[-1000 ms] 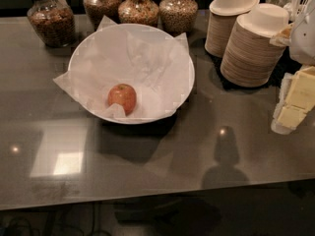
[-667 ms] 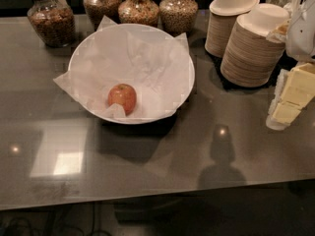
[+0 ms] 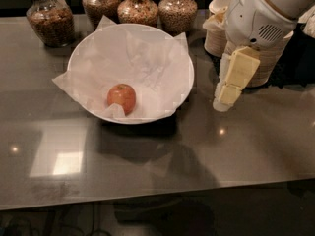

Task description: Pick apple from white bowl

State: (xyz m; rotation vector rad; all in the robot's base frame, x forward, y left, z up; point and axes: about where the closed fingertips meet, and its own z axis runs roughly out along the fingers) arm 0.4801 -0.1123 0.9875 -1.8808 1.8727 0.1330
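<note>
- Gripper (image 3: pixel 225 98) hangs over the bare table (image 3: pixel 246 151) to the right of the white bowl (image 3: pixel 191 77), pointing down and a little left, with its tip well above the tabletop. It carries nothing, and I cannot tell whether it is spread or pressed together.
- The apple (image 3: pixel 121 97) sits low in the bowl, toward the front left, on the crumpled paper (image 3: pixel 147 58) lining. It is well apart from the gripper, so the pick has not yet begun.
- A fold of paper seems to lap the apple's lower left side, though I cannot be sure from this angle. If so, a grasp could pinch paper along with fruit and drag the lining out.
- The gripper is higher than the bowl's rim. A straight sideways move would likely clear the wall, so it probably does not need to rise first.
- The apple is round and rests on loose paper, so an off-centre touch may roll it away.
- The arm stands right in front of the plate stack (image 3: pixel 275 58), and a careless swing could knock it.
- Jars (image 3: pixel 49 21) stand just behind the bowl, so a pushed bowl could bump them.
</note>
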